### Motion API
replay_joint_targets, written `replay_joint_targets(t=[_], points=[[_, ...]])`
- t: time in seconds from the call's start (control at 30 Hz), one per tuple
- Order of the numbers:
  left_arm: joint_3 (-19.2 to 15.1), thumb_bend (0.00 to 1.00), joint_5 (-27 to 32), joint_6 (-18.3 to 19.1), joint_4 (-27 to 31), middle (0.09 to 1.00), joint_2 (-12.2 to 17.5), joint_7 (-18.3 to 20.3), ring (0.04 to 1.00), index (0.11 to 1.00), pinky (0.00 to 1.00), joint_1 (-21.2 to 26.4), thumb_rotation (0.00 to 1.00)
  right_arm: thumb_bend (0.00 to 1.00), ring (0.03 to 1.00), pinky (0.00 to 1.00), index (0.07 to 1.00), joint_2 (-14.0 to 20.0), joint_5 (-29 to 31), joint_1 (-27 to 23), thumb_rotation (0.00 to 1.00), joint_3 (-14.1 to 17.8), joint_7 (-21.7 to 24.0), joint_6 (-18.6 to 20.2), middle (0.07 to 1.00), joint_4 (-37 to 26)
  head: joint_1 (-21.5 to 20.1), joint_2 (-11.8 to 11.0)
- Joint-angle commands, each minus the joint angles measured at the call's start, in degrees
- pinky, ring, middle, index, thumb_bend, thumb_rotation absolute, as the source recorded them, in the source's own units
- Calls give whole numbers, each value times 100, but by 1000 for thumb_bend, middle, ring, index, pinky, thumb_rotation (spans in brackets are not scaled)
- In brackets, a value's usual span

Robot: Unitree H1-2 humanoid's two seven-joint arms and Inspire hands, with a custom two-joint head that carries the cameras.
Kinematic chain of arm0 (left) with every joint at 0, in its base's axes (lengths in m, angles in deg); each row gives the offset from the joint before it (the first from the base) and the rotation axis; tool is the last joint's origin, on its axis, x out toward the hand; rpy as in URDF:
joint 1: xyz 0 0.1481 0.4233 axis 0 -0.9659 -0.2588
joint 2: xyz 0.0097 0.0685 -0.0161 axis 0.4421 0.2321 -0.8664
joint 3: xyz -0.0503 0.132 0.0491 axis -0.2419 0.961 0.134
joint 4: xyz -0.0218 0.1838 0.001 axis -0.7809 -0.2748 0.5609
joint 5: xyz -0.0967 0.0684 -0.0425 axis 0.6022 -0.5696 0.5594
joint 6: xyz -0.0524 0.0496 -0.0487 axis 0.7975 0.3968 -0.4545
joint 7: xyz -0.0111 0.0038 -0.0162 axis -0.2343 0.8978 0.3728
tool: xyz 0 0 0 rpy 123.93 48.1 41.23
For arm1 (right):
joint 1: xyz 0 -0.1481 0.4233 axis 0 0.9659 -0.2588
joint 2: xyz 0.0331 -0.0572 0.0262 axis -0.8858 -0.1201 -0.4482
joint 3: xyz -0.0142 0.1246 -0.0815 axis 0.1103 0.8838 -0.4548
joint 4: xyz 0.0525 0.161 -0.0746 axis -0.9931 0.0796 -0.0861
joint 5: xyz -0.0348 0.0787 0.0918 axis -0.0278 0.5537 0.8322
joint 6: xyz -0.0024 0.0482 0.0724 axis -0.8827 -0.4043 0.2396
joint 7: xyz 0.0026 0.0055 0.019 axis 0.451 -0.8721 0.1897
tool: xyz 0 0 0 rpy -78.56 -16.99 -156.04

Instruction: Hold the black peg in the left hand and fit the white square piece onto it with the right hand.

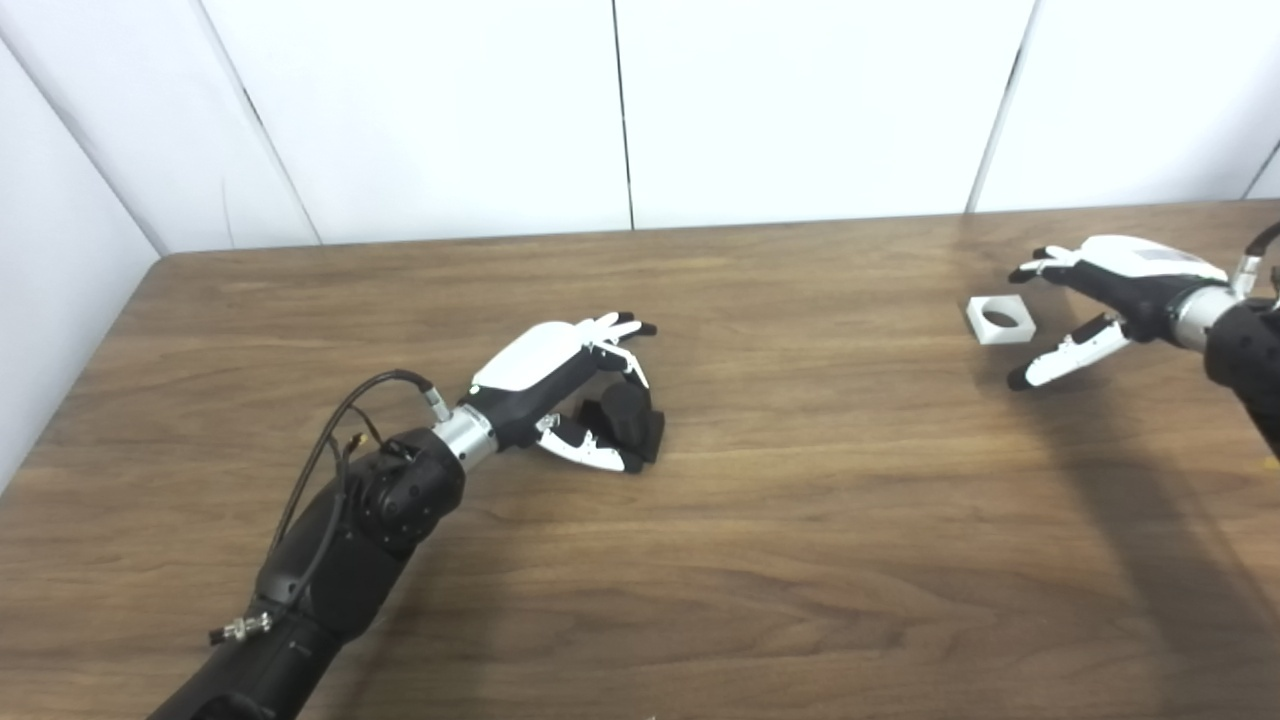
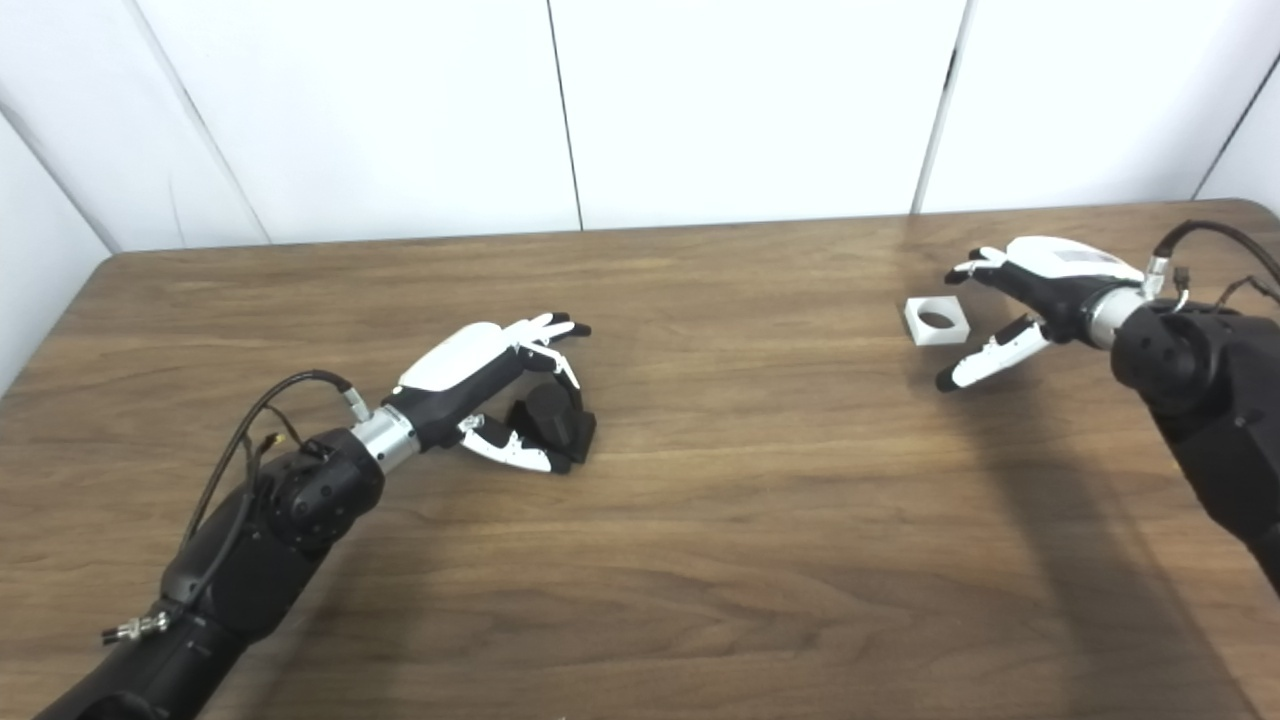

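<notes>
Item 1, table: I am looking across a brown wood-grain top whose near edge is sitting closest to my cameras. It is carrying both task pieces, well apart from each other.

Item 2, left arm and left hand: the arm is coming in low at the near left and the hand is lying over the black peg at mid-table. Fingers are curling down over the peg's far side and the thumb is lying along its near side, so I am reading a part-open, still posture. The peg seems to be resting on the wood; whether the grip is firm I cannot tell.

Item 3, right hand: it is hovering at the far right with fingers and thumb spread wide, holding nothing, just beside the piece and apart from it.

Item 4, white square piece: it is lying flat on the table, round hole facing up, just left of the right hand.

Step in hand, as I am judging it: both pickups, with no fitting yet. Next I am needing the left hand to tighten and lift the peg upright, and the right hand to reach in, pinch the piece by its edges, then carry it across toward the peg, hole aligned.
</notes>
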Motion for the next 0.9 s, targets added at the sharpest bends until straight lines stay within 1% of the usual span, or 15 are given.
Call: replay_joint_targets(t=[0.0,0.5,0.63,0.87], points=[[53,516,-356,220,-208,953,283,95,1000,492,986,-104,74,861,1000,997,918,116,-73,-379,499,35,-109,-77,1000,-70,8,-2],[58,517,-355,293,-108,957,317,143,1000,492,983,-139,74,818,1000,1000,914,-1,-218,-651,515,-204,-226,-167,1000,419,27,-3],[59,517,-356,346,-56,958,318,177,1000,492,986,-155,74,799,1000,999,899,-29,-183,-671,477,-198,-296,-178,988,503,59,-6],[58,516,-360,316,-28,957,323,143,1000,492,979,-193,75,778,1000,1000,896,-108,-166,-775,456,-203,-397,-207,986,793,94,11]])
